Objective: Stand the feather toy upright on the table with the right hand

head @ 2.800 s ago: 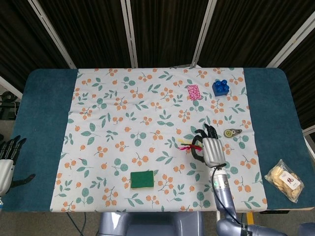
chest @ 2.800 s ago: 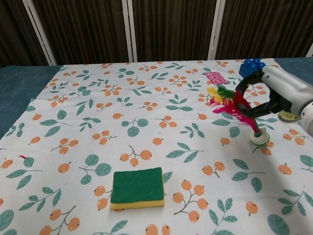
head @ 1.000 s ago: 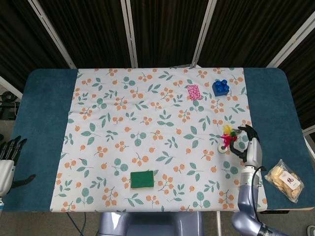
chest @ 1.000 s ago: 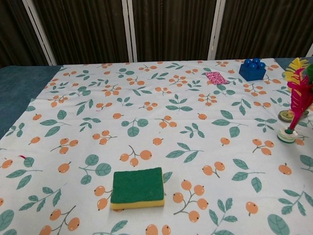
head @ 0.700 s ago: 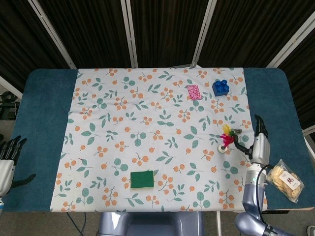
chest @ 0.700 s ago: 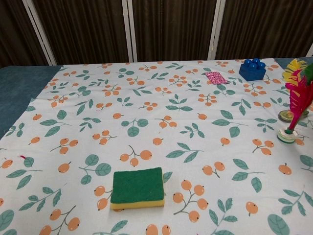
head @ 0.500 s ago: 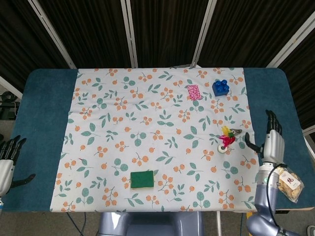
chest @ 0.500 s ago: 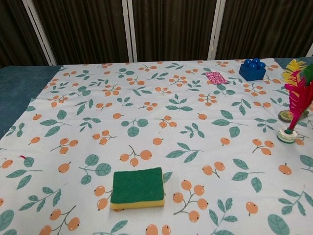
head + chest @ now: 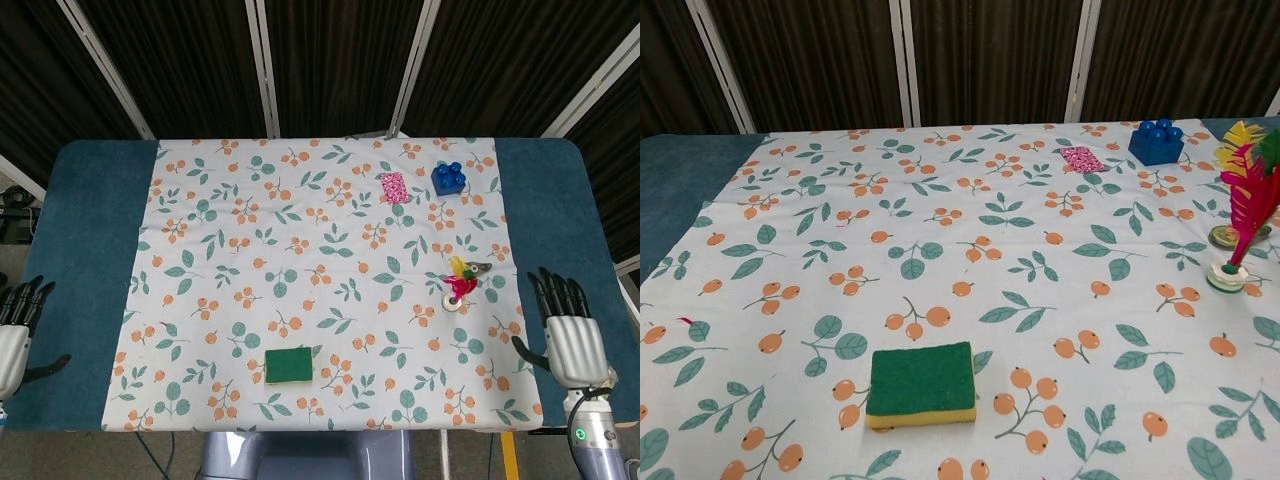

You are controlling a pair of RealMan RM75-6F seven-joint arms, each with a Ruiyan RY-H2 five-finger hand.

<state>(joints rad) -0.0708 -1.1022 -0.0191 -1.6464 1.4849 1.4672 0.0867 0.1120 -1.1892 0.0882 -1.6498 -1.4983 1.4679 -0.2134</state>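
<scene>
The feather toy (image 9: 459,285) stands upright on its small round base on the right part of the patterned cloth; in the chest view the feather toy (image 9: 1245,205) shows pink, yellow and green feathers rising from the white base. My right hand (image 9: 570,335) is over the blue table edge to the toy's right, well apart from it, fingers spread and holding nothing. My left hand (image 9: 14,335) hangs at the far left edge, fingers apart and empty. Neither hand shows in the chest view.
A green and yellow sponge (image 9: 289,365) lies near the front. A blue block (image 9: 449,178) and a pink patterned piece (image 9: 393,187) lie at the back right. A small round metal object (image 9: 478,269) sits just right of the toy.
My right hand let go of the toy, which stayed standing, and drew back to the right and toward the front edge. The snack bag seen earlier at the right is out of sight.
</scene>
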